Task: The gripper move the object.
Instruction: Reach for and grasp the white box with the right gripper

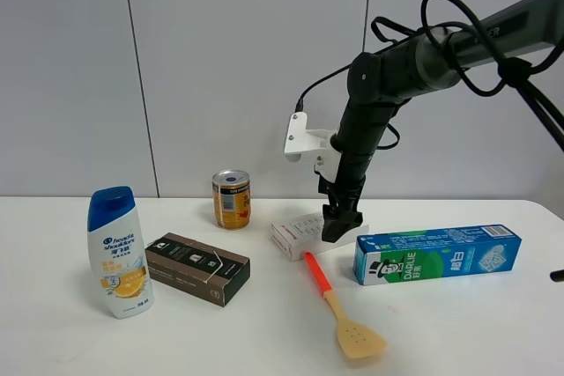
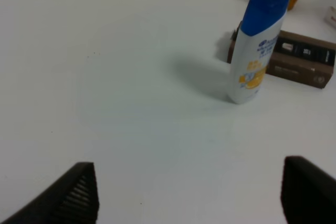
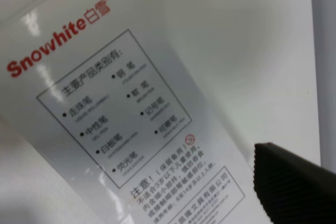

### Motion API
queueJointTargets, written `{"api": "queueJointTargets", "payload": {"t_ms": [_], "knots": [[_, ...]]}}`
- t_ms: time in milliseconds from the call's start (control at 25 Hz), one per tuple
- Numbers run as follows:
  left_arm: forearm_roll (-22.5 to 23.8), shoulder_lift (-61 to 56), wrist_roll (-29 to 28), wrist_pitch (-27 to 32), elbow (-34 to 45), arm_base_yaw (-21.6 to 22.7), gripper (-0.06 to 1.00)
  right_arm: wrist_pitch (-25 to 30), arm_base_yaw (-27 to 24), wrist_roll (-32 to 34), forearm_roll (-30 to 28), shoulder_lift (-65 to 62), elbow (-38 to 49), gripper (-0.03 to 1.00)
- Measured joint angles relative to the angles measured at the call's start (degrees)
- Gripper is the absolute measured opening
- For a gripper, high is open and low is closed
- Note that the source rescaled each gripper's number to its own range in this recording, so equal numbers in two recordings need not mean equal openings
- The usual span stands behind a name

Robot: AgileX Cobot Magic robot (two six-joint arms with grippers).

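Observation:
The white flat box (image 1: 298, 232) with a red logo lies on the table (image 1: 264, 341) at centre. My right gripper (image 1: 341, 228) points down onto its right end and is open. In the right wrist view the box (image 3: 131, 114) fills the frame at close range, showing the red "Snowhite" logo and black text panels. Only one dark finger (image 3: 296, 182) shows there, against the box's edge; the other is hidden. My left gripper (image 2: 189, 198) is open and empty over bare table, out of the high view.
A shampoo bottle (image 1: 118, 251) stands at the left, with a dark brown box (image 1: 196, 268) beside it. A can (image 1: 231, 199) stands behind. An orange-handled spatula (image 1: 342, 307) lies in front of the white box. A green-blue toothpaste box (image 1: 436, 253) lies at the right.

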Motion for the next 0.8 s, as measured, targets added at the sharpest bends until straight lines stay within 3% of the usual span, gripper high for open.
{"api": "queueJointTargets", "payload": {"t_ms": [560, 800], "knots": [[0.0, 0.0, 0.0, 0.0, 0.0, 0.0, 1.0, -5.73, -0.18, -4.54, 1.89, 4.43, -0.02, 1.0], [0.0, 0.0, 0.0, 0.0, 0.0, 0.0, 1.0, -7.09, -0.18, -4.76, 3.46, 6.41, -4.27, 1.0]]}}
